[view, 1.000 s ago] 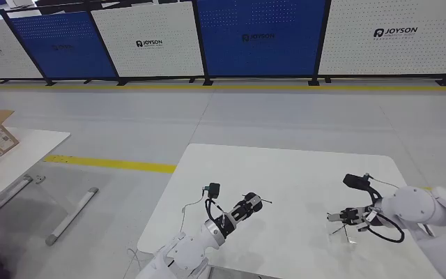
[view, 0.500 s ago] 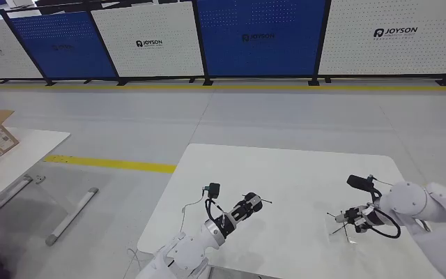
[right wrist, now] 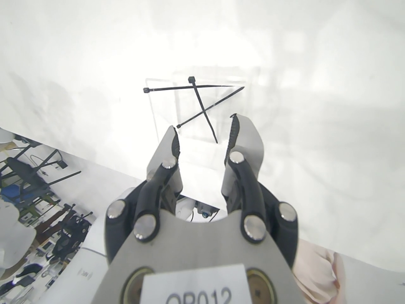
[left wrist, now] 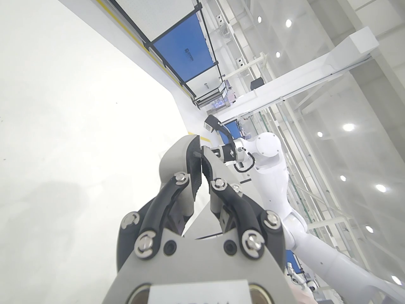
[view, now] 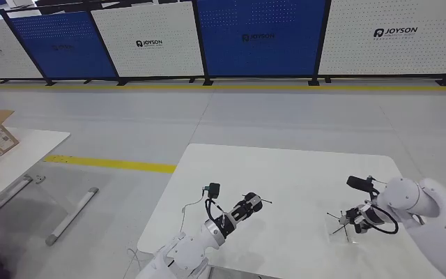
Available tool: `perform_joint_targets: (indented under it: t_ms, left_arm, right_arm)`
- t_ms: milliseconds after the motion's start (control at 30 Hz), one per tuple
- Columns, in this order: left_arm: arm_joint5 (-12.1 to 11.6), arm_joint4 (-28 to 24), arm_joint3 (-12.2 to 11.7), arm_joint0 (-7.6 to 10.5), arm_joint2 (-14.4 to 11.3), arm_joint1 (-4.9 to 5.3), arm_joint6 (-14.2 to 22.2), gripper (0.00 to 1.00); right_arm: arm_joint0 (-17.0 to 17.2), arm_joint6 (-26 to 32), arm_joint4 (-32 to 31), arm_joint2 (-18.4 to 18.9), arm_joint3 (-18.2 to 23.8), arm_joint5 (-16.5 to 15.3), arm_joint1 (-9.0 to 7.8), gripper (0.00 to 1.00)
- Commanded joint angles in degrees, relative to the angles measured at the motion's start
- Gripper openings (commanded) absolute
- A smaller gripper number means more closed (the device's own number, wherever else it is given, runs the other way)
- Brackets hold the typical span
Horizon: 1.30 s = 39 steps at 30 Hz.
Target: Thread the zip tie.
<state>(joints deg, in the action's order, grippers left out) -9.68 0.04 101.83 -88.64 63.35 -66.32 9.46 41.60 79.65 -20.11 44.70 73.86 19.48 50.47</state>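
Although both arms are over the white table (view: 293, 174), they sit well apart: the left arm at the near left, the right arm at the near right edge. Left gripper (view: 252, 202) points to the far right. In its wrist view its pads (left wrist: 193, 159) are pressed together, with a small dark piece nipped at the very tips. From above, a thin black strip (view: 265, 202), by its look a zip tie, sticks out of those tips toward the right, held off the table surface as far as can be judged. Right gripper (right wrist: 204, 124) is low over the table, fingers about half open with nothing between the pads. Just ahead of it stands a clear box on the table. On the box are three black zip ties (right wrist: 202, 109), loose and crossed over one another. One runs crosswise with its head at one end. The second slants across it. The third has its head on the far side, and its tail reaches into the gap between the open fingers. Whether that tail touches either finger, cannot tell. From above, the ties (view: 340, 224) show as a small dark cross just left of the right gripper's tips.
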Motion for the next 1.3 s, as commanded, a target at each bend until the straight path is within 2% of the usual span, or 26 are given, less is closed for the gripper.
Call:
perform_joint_targets:
  t_ms: [0,233,333,467,667,1267]
  left_arm:
    - [0.0,0.0,0.0,0.0,0.0,0.0,0.0,0.0]
    - [0.0,0.0,0.0,0.0,0.0,0.0,0.0,0.0]
    - [0.0,0.0,0.0,0.0,0.0,0.0,0.0,0.0]
    - [0.0,0.0,0.0,0.0,0.0,0.0,0.0,0.0]
    - [0.0,0.0,0.0,0.0,0.0,0.0,0.0,0.0]
    - [0.0,0.0,0.0,0.0,0.0,0.0,0.0,0.0]
  right_arm:
    - [-0.5,0.0,-0.1,-0.6,-0.9,0.0,0.49,0.33]
    - [-2.5,0.0,-0.2,-3.3,-3.6,0.0,1.93,0.27]
    - [-3.4,0.0,0.0,-4.7,-4.9,0.0,2.43,0.29]
    - [-4.6,0.0,0.1,-6.4,-6.1,0.0,3.01,0.26]
    - [-6.1,0.0,0.4,-8.5,-7.8,0.0,3.75,0.13]
    - [-9.6,0.0,1.6,-13.5,-11.8,0.0,5.59,0.16]
